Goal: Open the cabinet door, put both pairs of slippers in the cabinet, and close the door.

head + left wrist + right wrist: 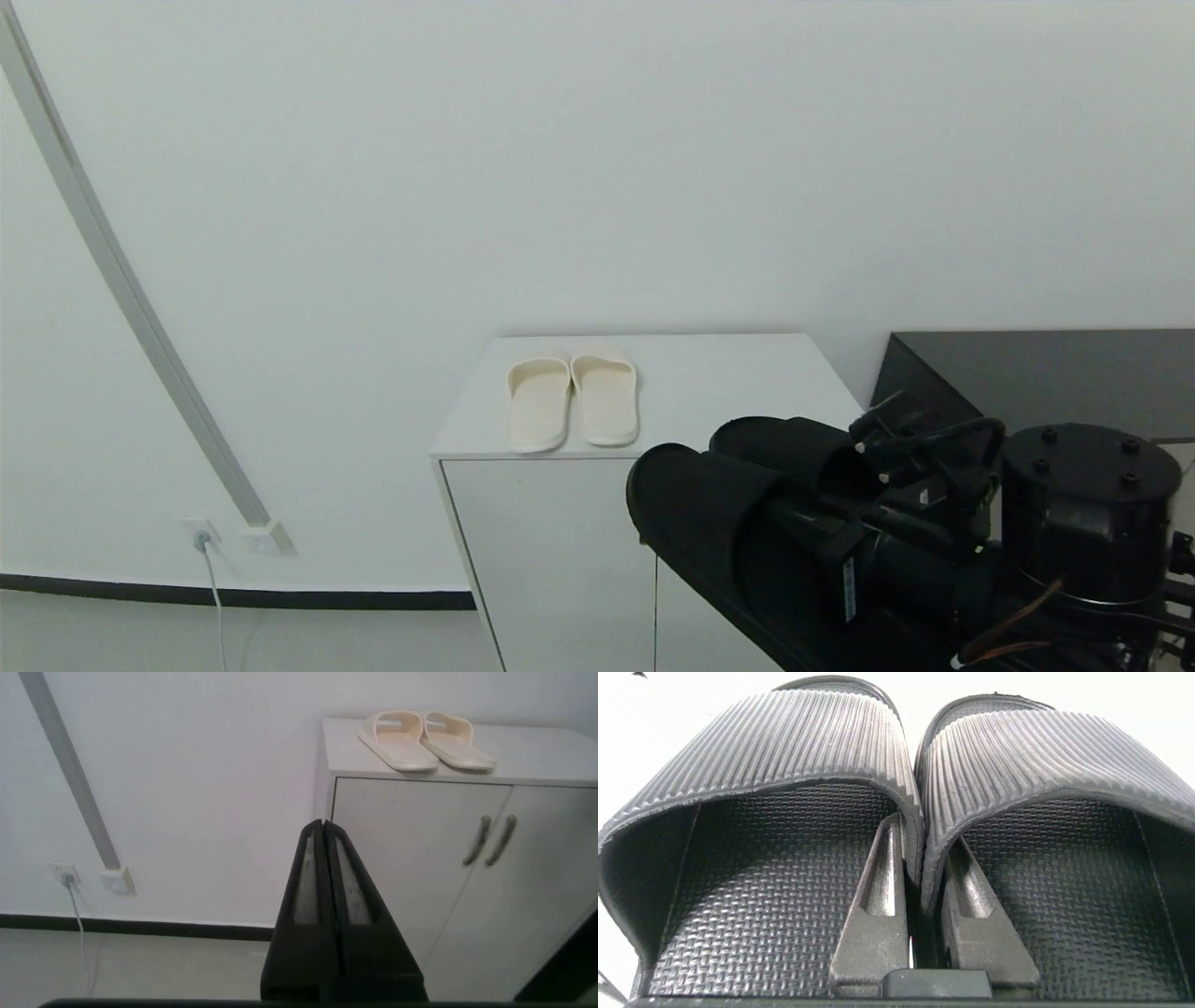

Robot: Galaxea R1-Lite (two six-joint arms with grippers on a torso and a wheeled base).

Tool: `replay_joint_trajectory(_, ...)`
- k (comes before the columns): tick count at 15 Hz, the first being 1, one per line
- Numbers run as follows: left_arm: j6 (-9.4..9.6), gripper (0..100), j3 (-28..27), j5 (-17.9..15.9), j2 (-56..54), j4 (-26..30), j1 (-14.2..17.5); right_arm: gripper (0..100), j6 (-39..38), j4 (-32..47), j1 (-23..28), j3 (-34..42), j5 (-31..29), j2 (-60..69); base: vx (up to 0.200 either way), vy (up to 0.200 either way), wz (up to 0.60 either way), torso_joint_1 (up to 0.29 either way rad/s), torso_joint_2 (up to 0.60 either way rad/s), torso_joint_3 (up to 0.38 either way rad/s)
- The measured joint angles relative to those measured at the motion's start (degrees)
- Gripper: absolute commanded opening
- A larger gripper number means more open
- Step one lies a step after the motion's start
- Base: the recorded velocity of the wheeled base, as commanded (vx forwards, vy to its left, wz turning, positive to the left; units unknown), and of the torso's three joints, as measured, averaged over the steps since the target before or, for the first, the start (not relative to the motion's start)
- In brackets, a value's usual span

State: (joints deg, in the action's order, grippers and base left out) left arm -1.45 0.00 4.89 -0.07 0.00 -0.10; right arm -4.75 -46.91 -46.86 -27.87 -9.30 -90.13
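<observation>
1. The right jaws are almost shut. They pinch the black slippers (785, 784) together. One finger sits inside each slipper, and the two inner sides are squeezed between them.
2. The black slippers are held up in the air, side by side. They are in front of the cabinet (728, 373), near its right part, and do not touch it.
3. The left jaws are shut tight, with the two fingers pressed flat together. They hold nothing. They hang in the air to the left of the cabinet, well apart from it.
4. The white slippers (572, 399) lie on top of the cabinet, on its left part. They are side by side and touching, with the heels by the front edge.
5. The cabinet doors (411, 859) are both shut. Two handles (491, 840) stand just beside each other where the doors meet.
6. A dark flat top (1046, 373) is just to the right of the cabinet.
7. On the wall to the left, a grey strip (121, 271) runs down to a small box. A socket (201, 537) with a cable is beside it.
</observation>
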Motion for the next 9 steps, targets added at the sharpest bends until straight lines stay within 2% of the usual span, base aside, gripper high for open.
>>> replay_joint_trajectory(9, -0.02, 0, 0.0, 0.0, 0.0, 0.0, -0.01, 0, 0.02, 0.16, -0.1, 0.17, -0.24, -0.3, 0.0, 0.0, 0.0, 0.0, 0.0, 0.0)
